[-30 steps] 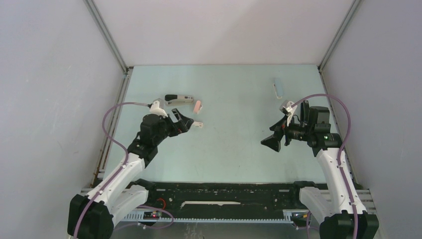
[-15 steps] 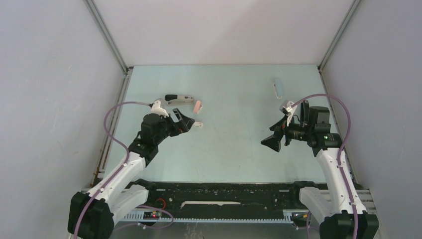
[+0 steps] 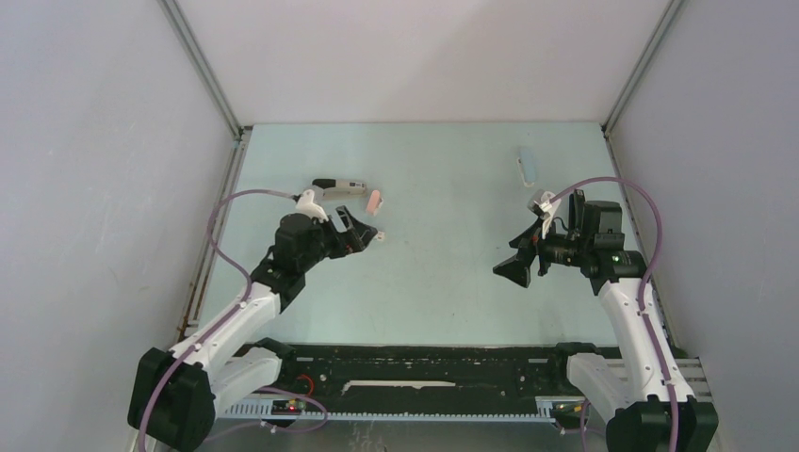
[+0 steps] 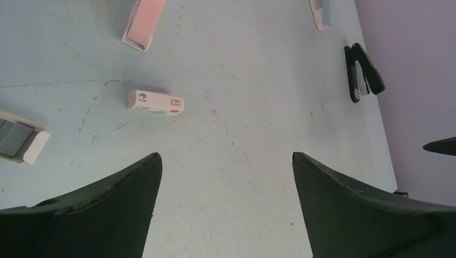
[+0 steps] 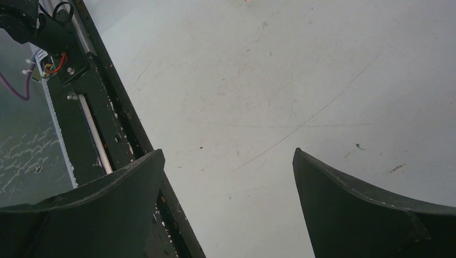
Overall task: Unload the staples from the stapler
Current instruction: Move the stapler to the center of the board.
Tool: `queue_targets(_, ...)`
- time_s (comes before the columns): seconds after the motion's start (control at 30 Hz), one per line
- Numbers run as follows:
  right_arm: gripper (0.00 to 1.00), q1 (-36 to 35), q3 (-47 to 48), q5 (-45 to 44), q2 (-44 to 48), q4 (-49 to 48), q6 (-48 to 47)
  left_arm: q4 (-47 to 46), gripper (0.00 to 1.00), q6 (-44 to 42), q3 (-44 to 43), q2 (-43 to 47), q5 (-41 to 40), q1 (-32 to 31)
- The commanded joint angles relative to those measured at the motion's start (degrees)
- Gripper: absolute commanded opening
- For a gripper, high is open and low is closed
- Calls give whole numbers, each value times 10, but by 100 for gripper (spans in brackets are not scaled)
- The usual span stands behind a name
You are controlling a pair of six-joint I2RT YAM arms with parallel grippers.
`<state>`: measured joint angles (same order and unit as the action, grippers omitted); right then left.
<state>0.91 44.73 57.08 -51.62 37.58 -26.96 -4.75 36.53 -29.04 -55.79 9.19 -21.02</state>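
Left tool (image 4: 226,161) hovers spread wide, empty. Right tool (image 5: 228,158) is the same, well apart. Stapler (image 3: 337,185) lies on the table (image 3: 452,292) just beyond the left tool, untouched. No loose staples seen. Unloading looks not yet begun.
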Motion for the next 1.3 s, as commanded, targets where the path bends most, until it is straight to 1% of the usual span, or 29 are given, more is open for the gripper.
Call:
queue_targets(0.0, 100, -6, 6, 0, -1, 1, -12, -35, 96, 2, 11, -9, 4, -15)
queue_targets(0.33, 100, -7, 6, 0, -2, 1, -12, -57, 98, 8, 28, -7, -7, -33)
queue_targets(0.4, 100, -7, 7, 2, -2, 0, -10, -60, 100, 9, 32, 0, -7, -35)
queue_targets(0.57, 100, -7, 11, 20, -3, 4, -7, -61, 100, 11, 43, 24, -13, -35)
queue_targets(0.77, 100, -7, 12, 20, -4, 6, -7, -65, 100, 11, 60, 58, -20, -35)
queue_targets(0.83, 100, -22, 14, 20, -5, 8, -7, -65, 100, 13, 64, 64, -23, -36)
queue_targets(1.27, 100, -29, 15, 15, 1, 8, -6, -79, 100, 40, 58, 57, -27, -35)
